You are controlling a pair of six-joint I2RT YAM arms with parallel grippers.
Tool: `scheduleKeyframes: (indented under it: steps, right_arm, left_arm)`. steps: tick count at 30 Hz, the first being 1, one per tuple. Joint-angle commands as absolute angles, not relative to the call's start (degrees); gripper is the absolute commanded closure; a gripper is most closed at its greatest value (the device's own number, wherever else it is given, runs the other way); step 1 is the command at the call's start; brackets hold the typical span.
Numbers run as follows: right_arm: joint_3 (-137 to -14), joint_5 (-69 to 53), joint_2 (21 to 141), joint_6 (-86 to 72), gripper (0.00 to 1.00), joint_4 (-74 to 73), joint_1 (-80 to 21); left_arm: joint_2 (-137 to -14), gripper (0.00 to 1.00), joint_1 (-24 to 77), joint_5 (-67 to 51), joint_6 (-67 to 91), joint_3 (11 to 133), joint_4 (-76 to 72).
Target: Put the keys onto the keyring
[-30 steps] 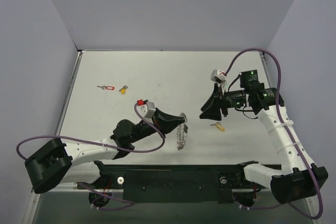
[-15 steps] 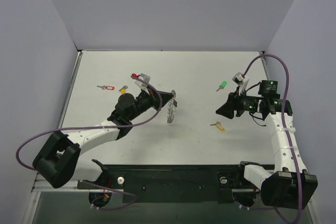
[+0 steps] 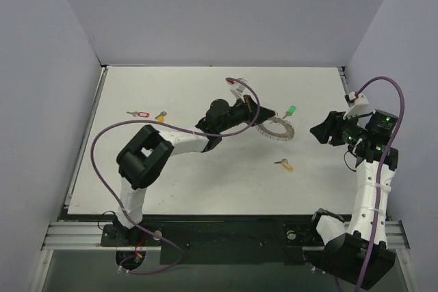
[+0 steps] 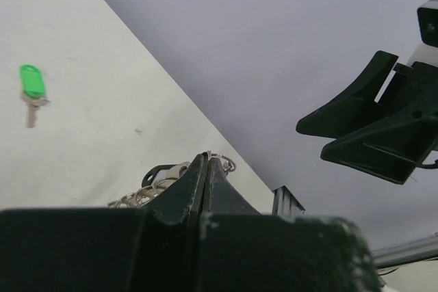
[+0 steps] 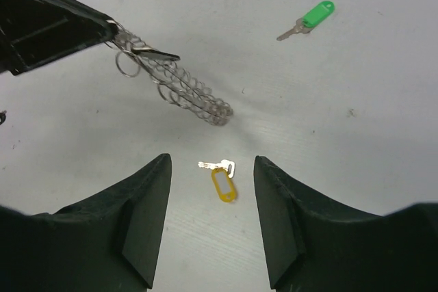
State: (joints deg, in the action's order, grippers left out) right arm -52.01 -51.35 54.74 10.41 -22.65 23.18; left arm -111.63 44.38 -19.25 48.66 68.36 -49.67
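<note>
Presently the left gripper [image 3: 258, 117] is clamping the keyring [image 3: 276, 130] by its edge, the ring jutting toward the right gripper [image 3: 317, 131], which is hovering spread and empty near the table's [image 3: 171, 189] right edge.

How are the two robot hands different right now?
The left gripper is shut, pinching the keyring; the right gripper is open and holds nothing. The left gripper reaches over the middle of the table; the right gripper sits near its right edge. Both are black and two-fingered.
</note>
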Motion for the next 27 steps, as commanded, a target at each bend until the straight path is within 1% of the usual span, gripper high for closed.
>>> scheduleKeyframes:
  steps: [1,6,10,20,27]
  right_arm:
    - [-52.3,-49.6,53.2,7.3,0.53,-20.4,26.9]
    - [-52.1,-53.2,53.0,5.5,0.53,-19.7,33.0]
    - [-51.5,-55.8,52.7,4.3,0.53,-18.7,35.0]
    - [-50.5,-57.8,53.8,3.5,0.53,-18.1,34.9]
    - [-49.9,-58.5,54.2,3.0,0.53,-17.3,34.7]
  left_arm:
    - [-122.6,1.00,49.3,-16.1,55.7,80.9,-57.2]
    - [-135.5,1.00,53.3,-12.0,59.8,96.5,-59.0]
    - [-141.4,1.00,54.6,-11.2,60.5,101.9,-58.6]
    - [-143.7,1.00,55.2,-17.2,61.4,98.5,-53.5]
    - [-143.3,1.00,56.7,-21.7,59.9,100.6,-46.2]
